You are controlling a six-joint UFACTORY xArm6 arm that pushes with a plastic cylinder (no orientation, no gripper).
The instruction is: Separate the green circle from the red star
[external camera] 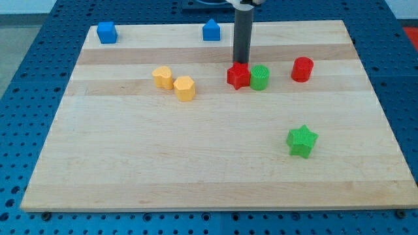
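The red star and the green circle sit side by side and touching, right of the board's middle near the view's top. The green circle is on the star's right. My tip is at the end of the dark rod, just behind the red star on its top side, touching or almost touching it. The rod rises straight up out of the view's top.
A red cylinder stands right of the green circle. A green star lies lower right. Two yellow blocks lie left of the pair. Two blue blocks sit along the wooden board's top edge.
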